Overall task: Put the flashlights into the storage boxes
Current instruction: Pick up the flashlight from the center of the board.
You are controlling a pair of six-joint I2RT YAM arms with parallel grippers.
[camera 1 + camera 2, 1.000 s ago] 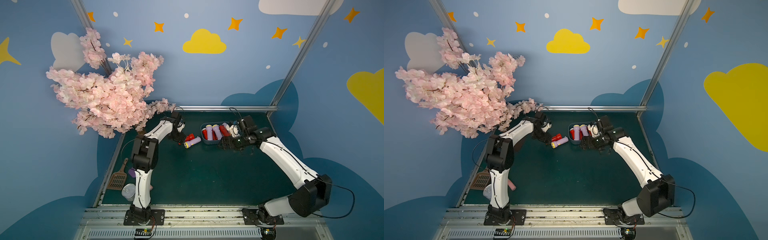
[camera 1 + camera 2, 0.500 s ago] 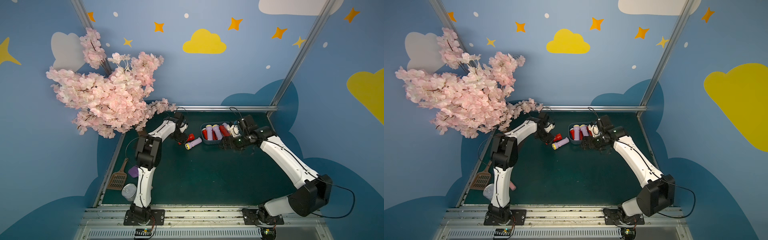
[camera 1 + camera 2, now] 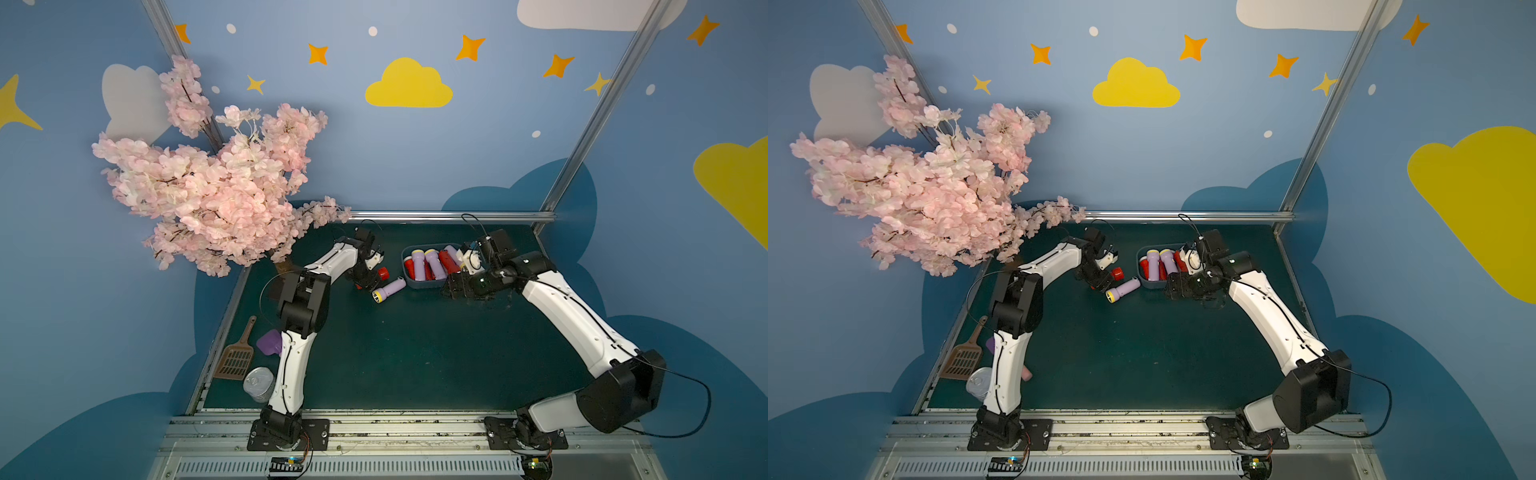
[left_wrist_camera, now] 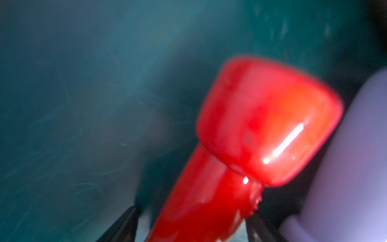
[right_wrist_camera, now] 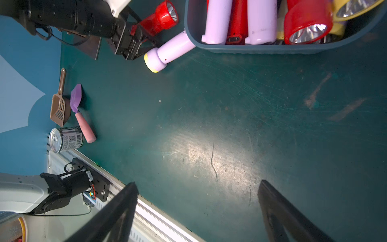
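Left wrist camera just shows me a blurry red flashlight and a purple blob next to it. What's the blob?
Observer: A lilac flashlight lying on the green mat, its yellow-ringed head pointing away from the box.
Operator: Is there stuff in the box?
Observer: Yes, several red and lilac flashlights lie packed inside it.
Operator: What's the other arm doing?
Observer: The right gripper hangs open above bare mat beside the box, holding nothing.
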